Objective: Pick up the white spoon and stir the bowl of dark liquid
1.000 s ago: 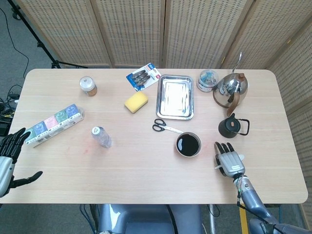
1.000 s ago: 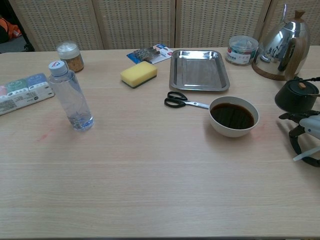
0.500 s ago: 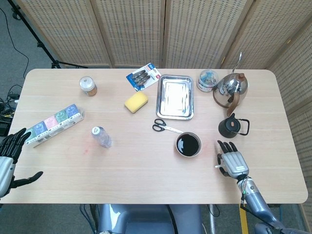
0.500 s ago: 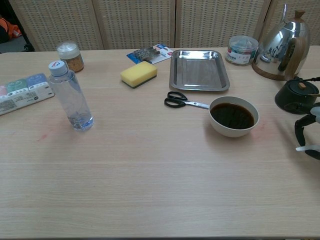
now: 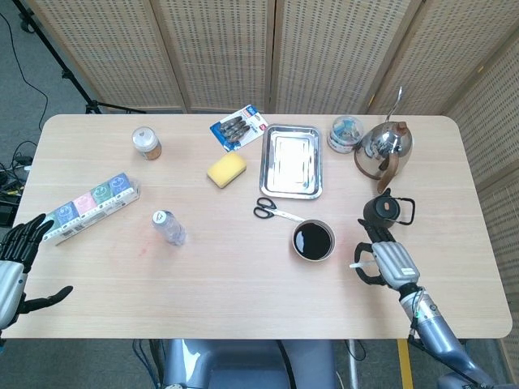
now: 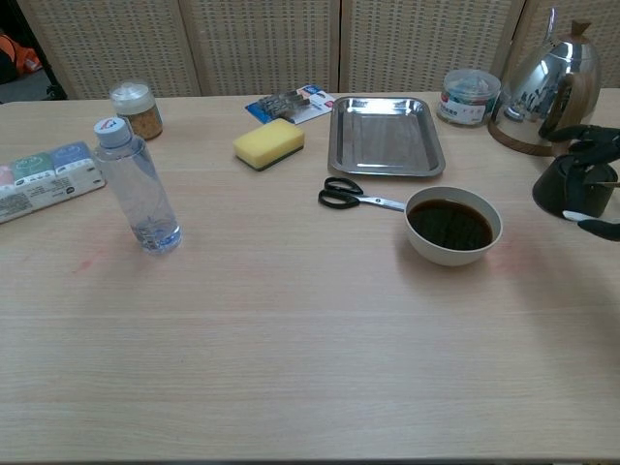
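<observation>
The white bowl of dark liquid [image 5: 313, 240] stands right of the table's middle, also in the chest view [image 6: 452, 225]. My right hand [image 5: 385, 261] hovers just right of it, in front of the small black pot. It grips the white spoon [image 5: 355, 265], whose white end sticks out leftward toward the bowl. In the chest view only dark fingertips [image 6: 603, 229] and the spoon's white tip [image 6: 573, 215] show at the right edge. My left hand [image 5: 18, 267] hangs open off the table's left edge, holding nothing.
Scissors [image 5: 274, 211] lie just left of the bowl, a steel tray [image 5: 291, 161] behind it. A black pot [image 5: 385, 211] and a steel kettle [image 5: 383, 149] stand behind my right hand. A water bottle [image 6: 138, 186], a sponge [image 5: 226, 170] and a box of packets [image 5: 89, 206] lie further left.
My right hand has closed on the spoon, lifted from the table and moved back toward the black pot, level with the bowl. The left hand has stayed put.
</observation>
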{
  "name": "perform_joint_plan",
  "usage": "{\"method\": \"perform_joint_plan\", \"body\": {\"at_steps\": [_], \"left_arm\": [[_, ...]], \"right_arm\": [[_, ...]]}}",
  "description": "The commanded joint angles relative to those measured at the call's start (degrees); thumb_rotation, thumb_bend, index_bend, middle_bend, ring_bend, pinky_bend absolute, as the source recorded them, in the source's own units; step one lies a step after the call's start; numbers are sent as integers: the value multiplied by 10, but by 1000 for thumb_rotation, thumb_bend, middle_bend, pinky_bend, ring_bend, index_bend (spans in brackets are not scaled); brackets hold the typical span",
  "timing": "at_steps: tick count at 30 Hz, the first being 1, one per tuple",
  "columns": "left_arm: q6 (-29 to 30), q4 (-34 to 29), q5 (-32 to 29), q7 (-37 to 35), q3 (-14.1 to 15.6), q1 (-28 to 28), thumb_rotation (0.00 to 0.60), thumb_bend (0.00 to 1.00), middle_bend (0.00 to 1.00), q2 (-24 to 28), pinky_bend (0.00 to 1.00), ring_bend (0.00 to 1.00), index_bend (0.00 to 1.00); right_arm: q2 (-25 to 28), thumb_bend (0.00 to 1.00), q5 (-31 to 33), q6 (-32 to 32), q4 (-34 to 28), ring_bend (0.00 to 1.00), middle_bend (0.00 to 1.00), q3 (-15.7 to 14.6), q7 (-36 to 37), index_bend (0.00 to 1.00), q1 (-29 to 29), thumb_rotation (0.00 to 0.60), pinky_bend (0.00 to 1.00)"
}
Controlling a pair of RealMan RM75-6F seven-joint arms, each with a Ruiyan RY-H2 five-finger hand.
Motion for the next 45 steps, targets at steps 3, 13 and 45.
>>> {"method": "perform_joint_plan", "body": {"at_steps": [3,13,45], "left_arm": [[-1,0,-1,-1,0,0,600,0,0,0,0,0,0],[5,-1,-4,5,-2,2,600,0,0,-3,0,0,0],[6,4,-8,-32,-3,3,600,0,0,12,0,0,0]], "right_arm": [[27,454,12,-21,-41,0,0,30,51,561,19,600,0],[38,493,76,-81,-81,0,0,86,158,561,60,600,0],[-112,517,248,-77,1,0,0,102,77,561,161,600,0]]}}
